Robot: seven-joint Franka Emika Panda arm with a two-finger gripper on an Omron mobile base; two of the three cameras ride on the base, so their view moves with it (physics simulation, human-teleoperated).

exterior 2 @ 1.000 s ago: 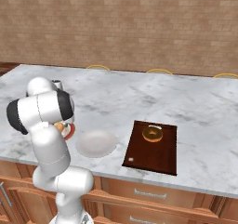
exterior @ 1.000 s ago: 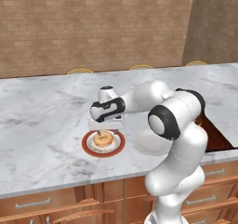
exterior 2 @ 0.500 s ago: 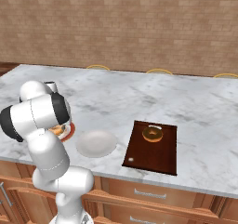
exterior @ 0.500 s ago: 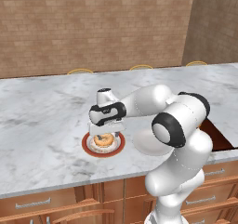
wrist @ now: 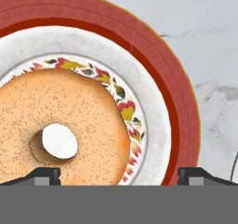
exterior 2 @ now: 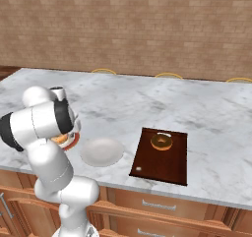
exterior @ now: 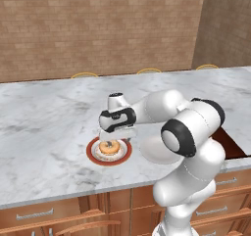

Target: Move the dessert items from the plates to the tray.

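Observation:
A light tan donut [exterior: 109, 148] lies on the red-rimmed plate [exterior: 92, 154] near the counter's front edge. My gripper [exterior: 116, 136] hangs open just above it, pointing down. In the hand view the tan donut [wrist: 60, 130] sits left of centre on the red-rimmed plate [wrist: 174, 107]; the left fingertip [wrist: 44, 175] is over the donut, the right fingertip [wrist: 195, 175] past the plate's rim. The dark-glazed donut [exterior 2: 161, 141] rests at the far end of the dark reddish-brown tray [exterior 2: 165, 164]. The plain pale plate [exterior 2: 102, 151] stands bare between the red plate and the tray.
The marble counter [exterior: 49, 117] stretches wide behind the plates. Its front edge [exterior: 59, 193] runs close below the red plate, with wooden drawers under it. A brick wall [exterior: 98, 29] stands behind. My own arm hides most of the red-rimmed plate [exterior 2: 74, 140] in the right base view.
The gripper has come down closer over the tan donut on the red-rimmed plate, and its jaws have spread a little wider. The donuts, plates and tray have not moved.

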